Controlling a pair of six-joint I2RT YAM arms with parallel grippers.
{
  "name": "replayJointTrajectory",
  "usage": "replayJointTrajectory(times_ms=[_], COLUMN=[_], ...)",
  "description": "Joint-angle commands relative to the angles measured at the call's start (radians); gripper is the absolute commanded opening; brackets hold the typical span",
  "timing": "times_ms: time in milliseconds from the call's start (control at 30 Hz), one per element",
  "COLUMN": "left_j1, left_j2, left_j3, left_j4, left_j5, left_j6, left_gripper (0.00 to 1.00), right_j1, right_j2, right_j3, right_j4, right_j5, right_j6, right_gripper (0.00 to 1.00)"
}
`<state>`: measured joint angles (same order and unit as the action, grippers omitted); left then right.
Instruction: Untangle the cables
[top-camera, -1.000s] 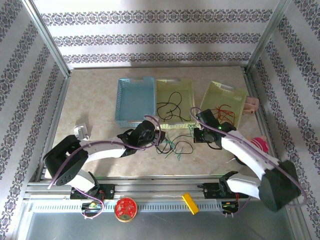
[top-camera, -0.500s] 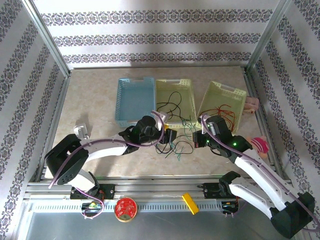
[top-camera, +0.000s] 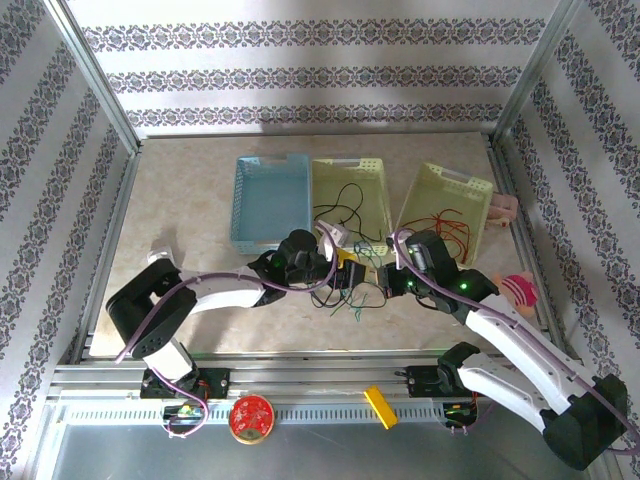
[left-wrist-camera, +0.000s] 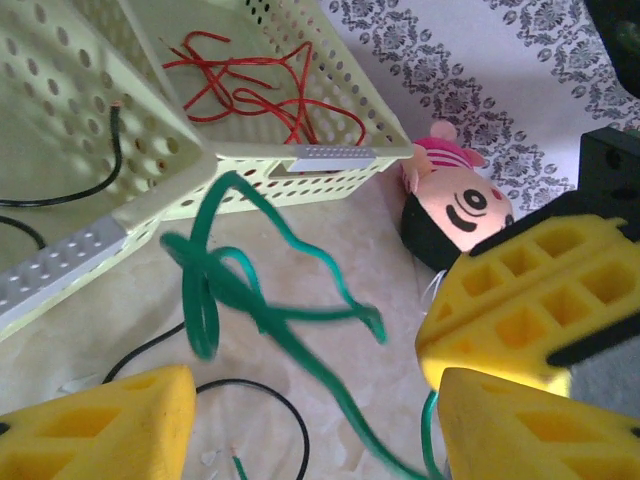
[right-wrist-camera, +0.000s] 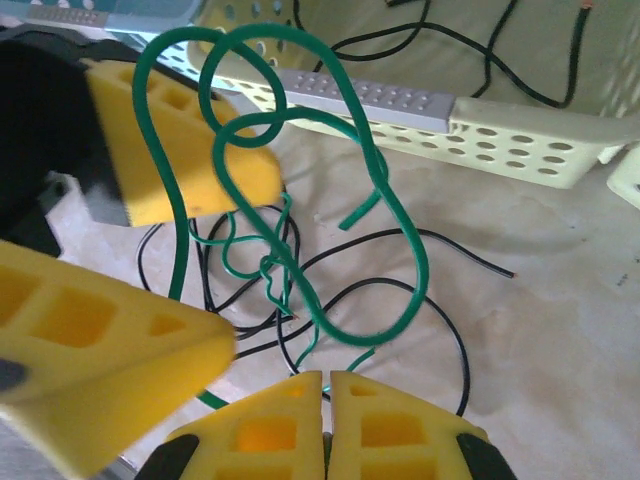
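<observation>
Green cable (left-wrist-camera: 203, 310) extends in loops from closed right end effector (right-wrist-camera: 326, 382).

The green cable (right-wrist-camera: 423, 270) hung lifted above the table (right-wrist-camera: 560, 330) in loose, twisted loops, one free end dangling mid-air and its lower part pinched in the closed right gripper (right-wrist-camera: 326, 385). Beneath it, thin black cables (right-wrist-camera: 463, 355) lay in overlapping curls on the table, just in front of the baskets. More black cable lay curled in the middle yellow-green basket (top-camera: 350, 162). Red cables (left-wrist-camera: 250, 97) lay loose in the right basket (left-wrist-camera: 330, 153).
</observation>
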<state>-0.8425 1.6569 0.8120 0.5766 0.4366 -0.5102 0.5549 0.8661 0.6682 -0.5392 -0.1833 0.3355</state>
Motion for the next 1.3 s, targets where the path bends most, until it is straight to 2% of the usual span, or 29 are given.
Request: replayJointTrajectory(times_ms=[0, 133, 267, 400, 633, 733, 900, 1033, 1267], left_j1=[0.006, 0.011, 0.022, 0.035, 0.072, 0.096, 0.127, 0.15, 0.172], left_j2=[0.047, 0.106, 0.152, 0.154, 0.104, 0.071, 0.002, -0.067, -0.221], left_j3=[0.06, 0.108, 0.146, 0.145, 0.132, 0.105, 0.018, -0.065, -0.169], left_j4=[0.06, 0.065, 0.088, 0.124, 0.172, 0.193, 0.246, 0.269, 0.262], left_j5=[0.078, 0.112, 0.134, 0.036, -0.206, -0.308, -0.435, -0.509, -0.612], left_j6=[-0.027, -0.035, -0.064, -0.084, -0.084, -0.095, -0.113, -0.117, -0.092], left_gripper=[0.63, 0.52, 0.3, 0.19, 0.18, 0.18, 0.16, 0.12, 0.13], right_j1=[0.015, 0.026, 0.035, 0.058, 0.123, 0.161, 0.163, 0.127, -0.005], right_j2=[-0.028, -0.039, -0.035, -0.016, 0.037, 0.04, 0.018, -0.001, -0.013], right_j3=[-0.005, -0.007, -0.006, -0.001, 0.017, 0.022, 0.018, 0.01, 0.008], right_j4=[0.025, 0.031, 0.033, 0.028, 0.001, -0.018, -0.039, -0.039, -0.038], right_j5=[-0.019, -0.025, -0.034, -0.042, -0.033, 0.016, 0.1, 0.152, 0.141], right_j6=[-0.022, -0.027, -0.033, -0.048, -0.079, -0.082, -0.057, -0.033, -0.011], right_gripper=[0.0, 0.0, 0.0, 0.0, 0.0, 0.0, 0.0, 0.0, 0.0])
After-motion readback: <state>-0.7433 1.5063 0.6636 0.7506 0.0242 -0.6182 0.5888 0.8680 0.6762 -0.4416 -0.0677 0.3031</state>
